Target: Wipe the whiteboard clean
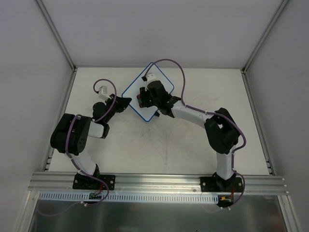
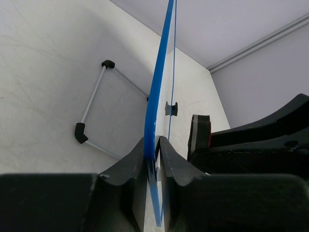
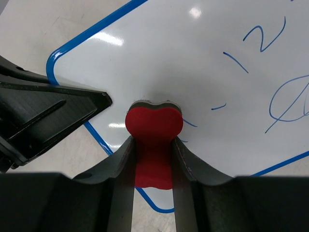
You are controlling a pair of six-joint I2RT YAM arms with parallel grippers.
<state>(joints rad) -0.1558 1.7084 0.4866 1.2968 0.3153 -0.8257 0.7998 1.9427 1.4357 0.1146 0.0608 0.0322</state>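
Note:
The whiteboard (image 1: 134, 92) lies turned like a diamond at the table's far middle. In the right wrist view the whiteboard (image 3: 193, 53) carries blue marker strokes (image 3: 273, 101) on its right part. My left gripper (image 1: 126, 102) is shut on the board's left corner. Its jaws pinch the blue rim (image 2: 155, 96), which I see edge-on, at my left gripper (image 2: 153, 151). My right gripper (image 1: 143, 97) is shut on the red eraser (image 3: 153, 124) and presses its pad on the board near that corner. It also shows as my right gripper (image 3: 153, 142).
A thin grey wire frame (image 2: 91, 99) with black elbows shows behind the board on the table. A small black tab (image 2: 170, 108) sits on the board. White walls enclose the table on three sides, and an aluminium rail (image 1: 154, 181) runs along the near edge.

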